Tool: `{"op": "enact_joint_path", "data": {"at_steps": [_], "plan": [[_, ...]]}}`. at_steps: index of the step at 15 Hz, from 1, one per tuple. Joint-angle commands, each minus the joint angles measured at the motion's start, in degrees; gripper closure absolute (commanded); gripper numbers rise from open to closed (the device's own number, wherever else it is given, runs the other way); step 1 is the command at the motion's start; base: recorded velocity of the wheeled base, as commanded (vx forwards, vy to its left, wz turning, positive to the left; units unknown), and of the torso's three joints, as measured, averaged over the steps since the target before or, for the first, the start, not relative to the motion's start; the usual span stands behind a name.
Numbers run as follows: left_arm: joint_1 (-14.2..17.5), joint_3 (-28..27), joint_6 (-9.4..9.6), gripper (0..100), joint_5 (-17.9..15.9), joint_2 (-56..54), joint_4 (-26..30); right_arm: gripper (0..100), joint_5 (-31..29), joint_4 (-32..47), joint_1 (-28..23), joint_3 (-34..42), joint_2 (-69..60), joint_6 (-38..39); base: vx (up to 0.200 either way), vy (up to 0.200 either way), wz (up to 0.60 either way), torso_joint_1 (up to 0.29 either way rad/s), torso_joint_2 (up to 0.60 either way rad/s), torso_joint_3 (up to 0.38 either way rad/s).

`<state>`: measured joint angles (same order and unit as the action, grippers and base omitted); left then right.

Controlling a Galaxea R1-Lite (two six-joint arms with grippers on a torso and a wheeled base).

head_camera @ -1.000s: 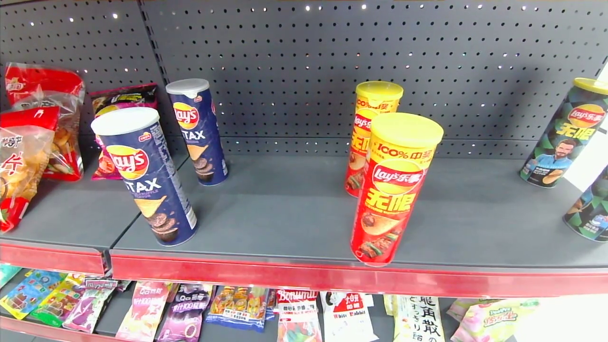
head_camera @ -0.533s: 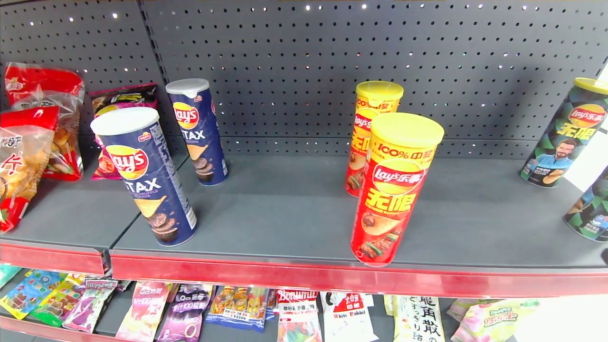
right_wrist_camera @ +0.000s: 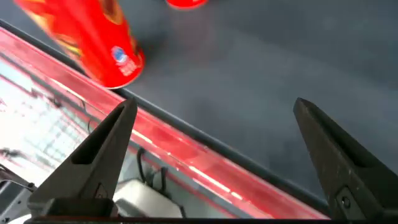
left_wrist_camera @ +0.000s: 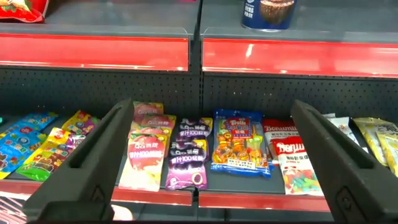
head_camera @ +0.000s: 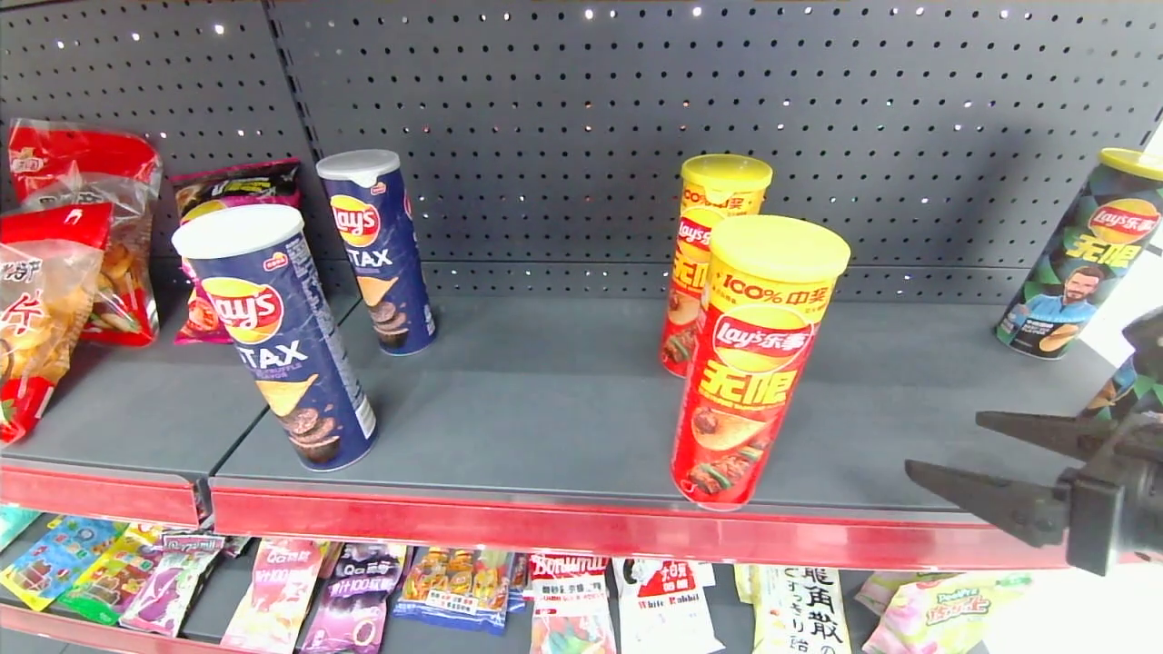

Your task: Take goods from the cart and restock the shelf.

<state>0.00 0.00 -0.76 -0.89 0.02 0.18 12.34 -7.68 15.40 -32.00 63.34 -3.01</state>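
Six chip cans stand upright on the grey shelf (head_camera: 563, 409). The near blue can (head_camera: 277, 336) is at the left by the red front edge, with the far blue can (head_camera: 377, 254) behind it toward the pegboard. The near red can (head_camera: 759, 363) is right of centre at the front edge, the far red can (head_camera: 709, 245) just behind it. A green can (head_camera: 1077, 259) stands far right by the back panel, and a second green can (head_camera: 1113, 395) stands nearer (mostly hidden).

The right gripper (head_camera: 945, 443) hangs at the near right by the shelf's front edge, right of the near red can and not touching it. Its fingers (head_camera: 990, 500) are spread wide with nothing between them. The left gripper (left_wrist_camera: 211, 106) sits lower, facing the candy bags (left_wrist_camera: 186, 155) on the lower shelf (left_wrist_camera: 249, 202), its fingers (left_wrist_camera: 93, 162) likewise wide apart and empty. Snack bags (head_camera: 64, 254) fill the shelf's left end.
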Motion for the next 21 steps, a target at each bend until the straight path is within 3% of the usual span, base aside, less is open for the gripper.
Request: {"op": "enact_joint_path", "data": {"at_steps": [1, 3, 5, 10, 21], "plan": [[0.00, 0.00, -0.04, 0, 0.10, -0.02, -0.01, 0, -3.11, -2.60, 2.53, -0.61, 8.55, 0.11, 0.000, 0.000, 0.00, 0.000, 0.00, 0.000], [0.00, 0.00, -0.04, 0, 0.01, -0.02, -0.01, 0, -9.26, -4.62, 4.99, -0.70, 12.33, 0.20, 0.000, 0.000, 0.00, 0.000, 0.00, 0.000], [0.00, 0.00, -0.04, 0, 0.01, -0.02, -0.01, 0, -10.75, -4.71, 7.54, -2.63, 14.62, 0.37, 0.000, 0.000, 0.00, 0.000, 0.00, 0.000], [0.00, 0.00, -0.04, 0, 0.01, -0.02, -0.01, 0, -14.62, -4.71, 7.81, -6.32, 19.45, 0.29, 0.000, 0.000, 0.00, 0.000, 0.00, 0.000], [0.00, 0.00, -0.04, 0, 0.01, -0.02, -0.01, 0, -14.97, -4.89, 12.55, -7.29, 20.86, 0.37, 0.000, 0.000, 0.00, 0.000, 0.00, 0.000]]}}
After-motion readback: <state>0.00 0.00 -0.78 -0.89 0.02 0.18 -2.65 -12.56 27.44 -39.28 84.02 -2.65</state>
